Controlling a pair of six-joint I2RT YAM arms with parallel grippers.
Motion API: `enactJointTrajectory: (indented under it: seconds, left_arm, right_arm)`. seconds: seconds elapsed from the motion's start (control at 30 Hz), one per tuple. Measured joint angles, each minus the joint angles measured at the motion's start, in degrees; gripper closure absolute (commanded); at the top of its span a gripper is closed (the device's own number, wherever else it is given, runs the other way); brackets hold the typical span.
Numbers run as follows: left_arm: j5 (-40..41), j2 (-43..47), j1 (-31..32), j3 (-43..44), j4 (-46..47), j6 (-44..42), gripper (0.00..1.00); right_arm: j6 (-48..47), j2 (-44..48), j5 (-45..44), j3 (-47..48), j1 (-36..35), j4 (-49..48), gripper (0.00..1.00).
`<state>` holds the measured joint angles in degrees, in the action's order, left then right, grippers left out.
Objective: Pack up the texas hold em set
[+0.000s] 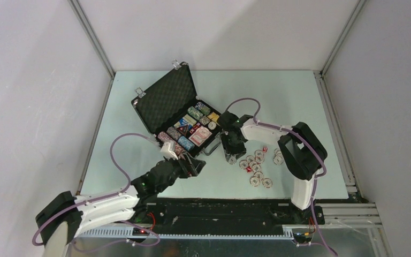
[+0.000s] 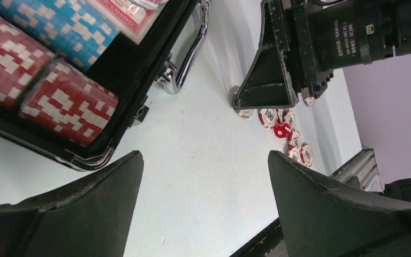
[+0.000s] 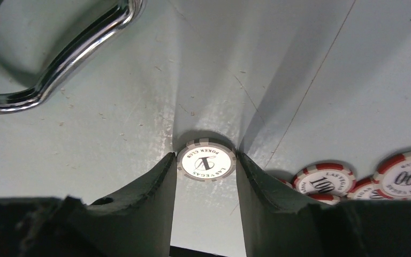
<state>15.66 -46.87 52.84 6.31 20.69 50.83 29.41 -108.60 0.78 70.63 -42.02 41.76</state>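
Texas hold em set case [image 1: 166, 99] lies open at the middle-left of a pale green table [image 1: 299, 96], its foam-lined lid tilted back toward the plain white walls that enclose the table. Inside the tray sit rows of striped chips: red-and-white [image 2: 59, 101], blue-and-white [image 2: 59, 24] and green ones, beside a red-backed card deck [image 1: 200, 136]. The silver handle [image 2: 187, 59] faces my right side. Just right of the case, loose chips [image 1: 257, 168] are scattered on the table with small red dice [image 1: 264, 149] among them. The red-and-white loose chips [image 3: 324, 182] read "100" and "LAS VEGAS". My right claw [image 1: 230, 155] is lowered to the table, its jaws pressed against both edges of a flat grey-and-white chip [image 3: 206, 161] printed "LAS VEGAS POKER CLUB". My left claw [image 2: 206, 160] hovers by the case's near corner, jaws spread wide and holding nothing.
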Motion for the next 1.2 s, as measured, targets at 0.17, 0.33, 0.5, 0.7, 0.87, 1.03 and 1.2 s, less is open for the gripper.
enactJointTrajectory:
  seconds: [0.17,0.33,0.5,0.7,0.87,1.03,1.2]
  left_arm:
    - [0.6,-4.3,2.9,0.6,2.1,0.8,0.09]
    - [2.9,-9.2,7.8,4.3,2.6,1.1,0.14]
    - [3.2,-18.7,9.0,7.5,7.3,3.2,0.2]
    - [2.4,-29.1,9.6,10.4,10.5,6.2,0.26]
    - [2.1,-32.7,9.7,12.8,11.8,8.2,0.34]
    - [2.2,-36.0,9.7,14.8,13.0,9.5,0.42]
    - [2.2,-38.6,9.7,15.3,13.0,10.7,0.45]
  right_arm:
    - [2.5,2.3,4.7,-3.5,1.4,-4.1,0.61]
    - [5.4,3.7,9.9,-6.1,2.3,-8.5,0.61]
    - [7.4,4.3,13.0,-7.8,2.6,-11.4,0.61]
    - [8.5,4.3,14.9,-8.3,2.5,-13.1,0.61]
    - [8.6,4.1,15.6,-8.5,2.4,-13.7,0.61]
    - [8.8,3.8,16.3,-8.6,2.4,-14.2,0.61]
    - [8.8,3.7,17.0,-8.7,2.4,-14.6,0.6]
